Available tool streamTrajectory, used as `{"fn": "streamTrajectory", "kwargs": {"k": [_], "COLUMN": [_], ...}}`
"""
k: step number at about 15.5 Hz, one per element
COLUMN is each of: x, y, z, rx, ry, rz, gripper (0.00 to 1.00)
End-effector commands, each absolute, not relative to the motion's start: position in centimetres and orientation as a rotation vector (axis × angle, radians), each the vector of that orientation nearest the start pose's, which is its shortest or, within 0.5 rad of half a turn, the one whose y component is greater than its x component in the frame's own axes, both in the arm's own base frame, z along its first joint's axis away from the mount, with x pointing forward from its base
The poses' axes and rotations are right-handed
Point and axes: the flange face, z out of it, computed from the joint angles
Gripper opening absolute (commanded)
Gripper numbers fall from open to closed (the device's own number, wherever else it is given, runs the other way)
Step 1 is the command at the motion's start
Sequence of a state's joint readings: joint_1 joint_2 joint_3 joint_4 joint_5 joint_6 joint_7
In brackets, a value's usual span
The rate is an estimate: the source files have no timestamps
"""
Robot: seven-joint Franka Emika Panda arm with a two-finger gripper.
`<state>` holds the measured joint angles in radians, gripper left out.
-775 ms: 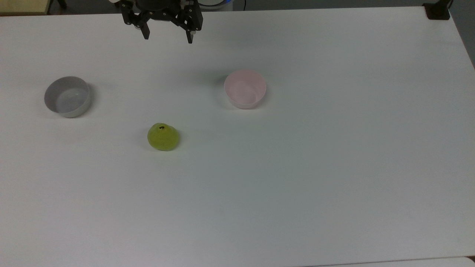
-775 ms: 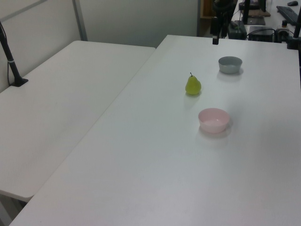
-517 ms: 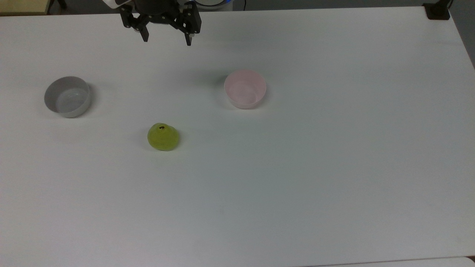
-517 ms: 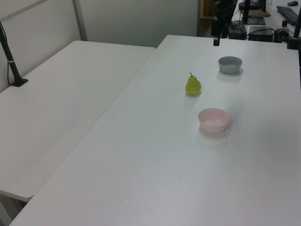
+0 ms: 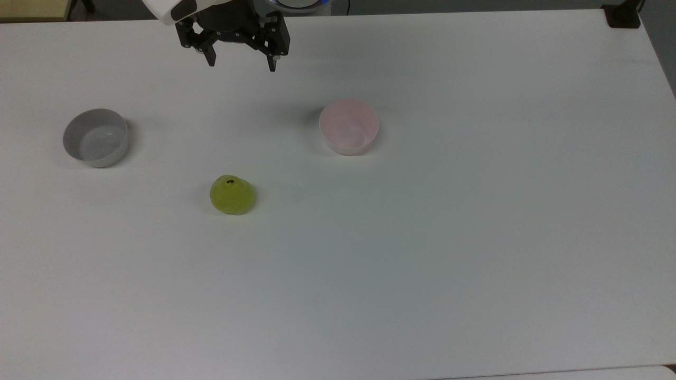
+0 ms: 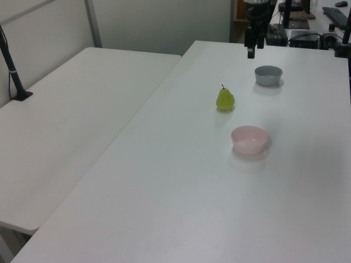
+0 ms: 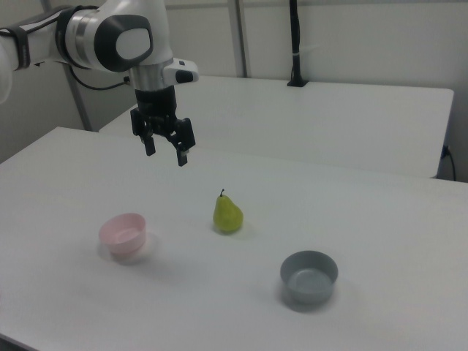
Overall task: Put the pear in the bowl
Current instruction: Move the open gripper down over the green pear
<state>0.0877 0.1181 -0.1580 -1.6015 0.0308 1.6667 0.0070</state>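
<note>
Pear point(image 7: 228, 213) upright on table point(image 5: 475, 237), stem up, bowl point(image 5: 348, 126) apart, jaws point(image 5: 242, 62) spread, empty, aloft

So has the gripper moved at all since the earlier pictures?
Yes. In the top view the gripper has crept down the picture from the table's far edge toward the pear, which stands untouched. Its fingers are open and empty.

Pear point(image 5: 232, 195): small, yellow-green, rounded body, narrow top, short dark stem; stands upright on the table, well apart from the bowl, toward the top view's lower left of it.

Bowl point(image 5: 348, 126): small, round, pale pink, smooth; upright, nothing inside.
</note>
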Motion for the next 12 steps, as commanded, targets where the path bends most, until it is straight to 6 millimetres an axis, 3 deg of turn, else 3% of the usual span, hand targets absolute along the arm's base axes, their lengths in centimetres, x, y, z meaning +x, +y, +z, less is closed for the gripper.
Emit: {"fn": "streamTrajectory", "kwargs": {"k": [1, 2, 7, 9, 12], "x": [61.6, 62.5, 67.6, 68.7, 69.6], "y": [-3.2, -3.3, -3.8, -3.7, -4.0], "z": [53.8, 53.3, 46.4, 43.4, 40.6], "rx": [-3.139, -3.145, -3.185, -3.195, -3.211], "ry": [0.092, 0.096, 0.071, 0.009, -0.009], "rz": [0.058, 0.032, -0.079, -0.084, -0.107], "gripper": [1.0, 1.0, 1.0, 1.0, 1.0]}}
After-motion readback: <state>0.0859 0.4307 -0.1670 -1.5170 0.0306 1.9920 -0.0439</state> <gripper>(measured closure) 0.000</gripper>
